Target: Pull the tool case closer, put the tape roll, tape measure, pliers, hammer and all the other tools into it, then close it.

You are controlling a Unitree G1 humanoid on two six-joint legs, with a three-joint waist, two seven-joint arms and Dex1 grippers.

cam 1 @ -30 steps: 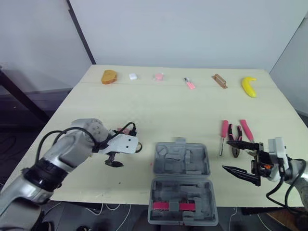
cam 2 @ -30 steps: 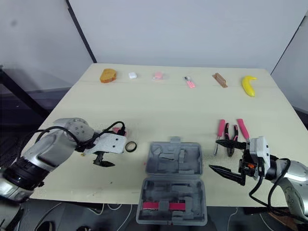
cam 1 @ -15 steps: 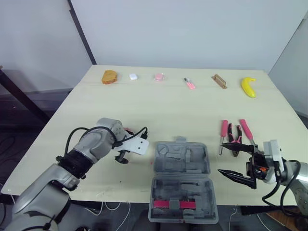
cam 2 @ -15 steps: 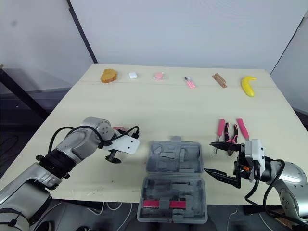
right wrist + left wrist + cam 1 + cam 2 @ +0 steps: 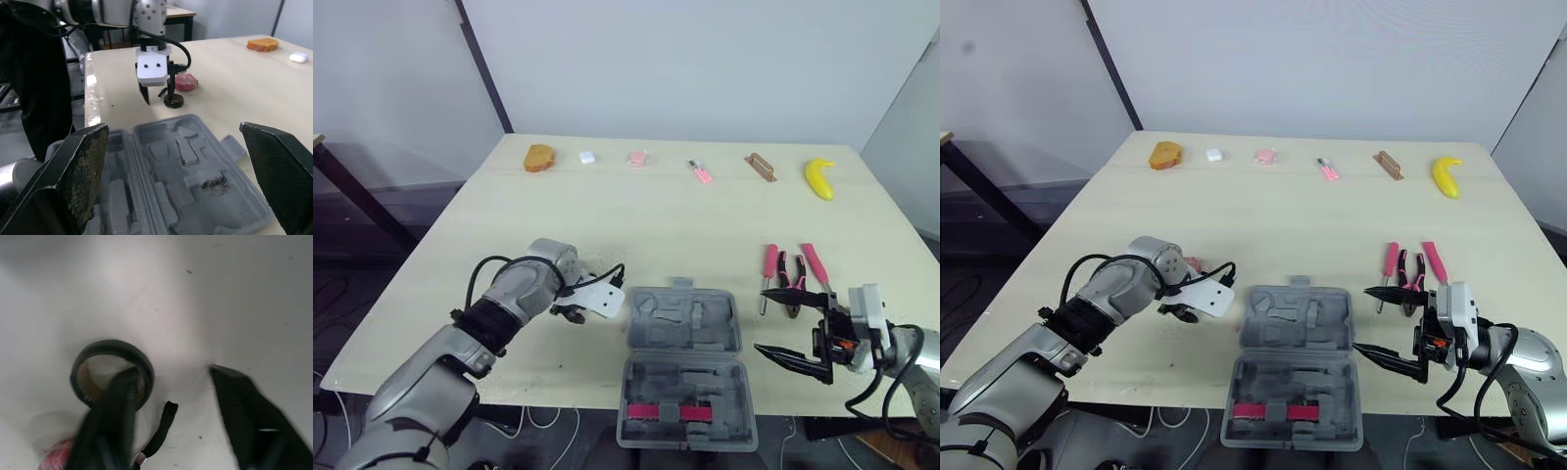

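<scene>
Your left hand (image 5: pixel 172 372) is spread and holds nothing. One black finger (image 5: pixel 115 416) crosses the near wall of the small black tape roll (image 5: pixel 108 348), which lies flat on the pale wooden desk (image 5: pixel 636 215). The other finger stands well clear on bare desk. I cannot tell whether the nearer tip is inside the ring's hole or only in front of it.

This looks like the pick of the tape roll. To do it well, put one fingertip down into the hole and the other outside the wall, then pinch the wall itself. Squeezing across the whole ring would likely let it slip or roll. Watch the tape measure's black wrist strap lying just beside the ring, so it does not get caught in the pinch. The pink round tape measure (image 5: pixel 186 82) sits just beside the roll, so come down straight and do not nudge it.

The open grey plastic tool case (image 5: pixel 683 323) lies just to the right of that hand, a short carry away.

Your right hand (image 5: pixel 790 323) is spread wide and empty at the case's other side, near the pink-handled pliers (image 5: pixel 792 289).

No brand, label or writing can be read on anything.
</scene>
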